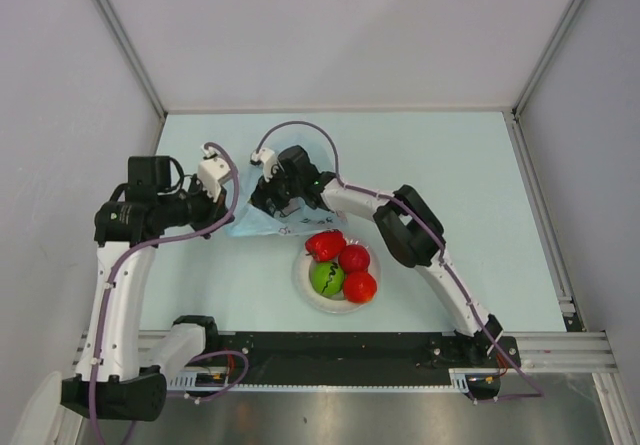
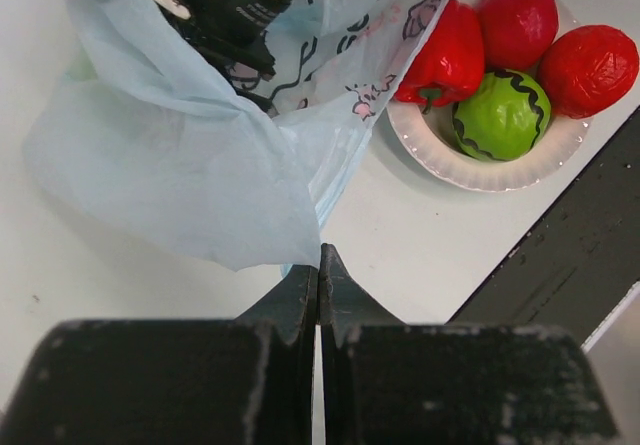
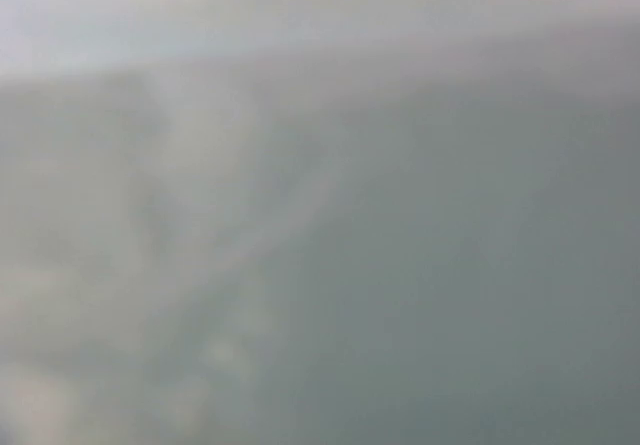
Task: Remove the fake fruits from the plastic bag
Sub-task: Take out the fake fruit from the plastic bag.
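Plastic bag point(image 2: 180, 155) mid-table, plate point(image 2: 432, 157) just beside it to the front-right, four fake fruits point(image 2: 500, 115) on plate

The plastic bag point(image 2: 170, 165) was a translucent pale blue, printed with dark squiggly lines and small pinkish-red motifs. On the white plate point(image 2: 500, 177), a pepper point(image 2: 445, 55) and two round fruits point(image 2: 518, 20) were glossy red, and the green fruit point(image 2: 500, 117) carried dark wavy stripes. The table point(image 1: 430, 155) was pale mint, and the cables point(image 1: 300, 125) were purple.

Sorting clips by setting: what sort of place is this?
Probably a robotics lab cell: a pale table boxed in by blank panels and aluminium posts, with robot arms bolted along its near edge.
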